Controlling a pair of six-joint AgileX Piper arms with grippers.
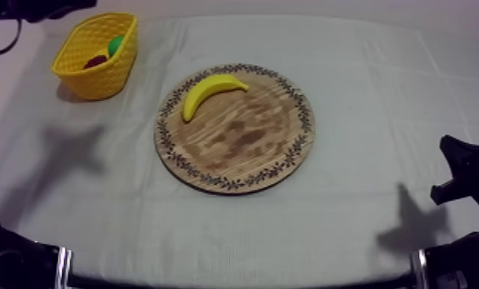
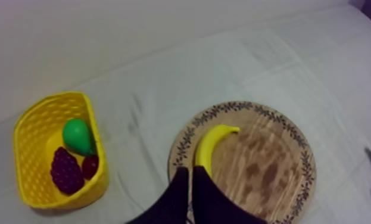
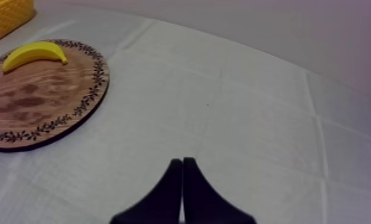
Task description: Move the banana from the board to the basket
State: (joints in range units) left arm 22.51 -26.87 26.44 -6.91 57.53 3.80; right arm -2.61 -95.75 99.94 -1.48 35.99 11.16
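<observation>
1. Status: the pick-up is not yet begun. The curved yellow toy banana point(image 1: 211, 92) lies flat on the round wooden board with patterned rim point(image 1: 246, 157), on the part nearest the basket, and nothing grips it.
2. Left gripper point(image 2: 190, 173): fingers pressed together on nothing, pointing at the banana's near end. Right gripper point(image 3: 182, 162): fingers likewise clenched empty, over the cloth-covered worktop point(image 1: 380, 92), apart from the board.
3. Next move, as judged: the left arm sits on the basket's side. Its fingers must part, then descend astride the banana's middle.
4. Surroundings: the yellow perforated basket point(image 1: 108, 77) stands apart from the board and already holds a green pear point(image 2: 77, 136), a purple bunch of grapes point(image 2: 65, 170) and a small red fruit point(image 2: 90, 167). Room inside looks limited. Nothing lies between board and basket.
</observation>
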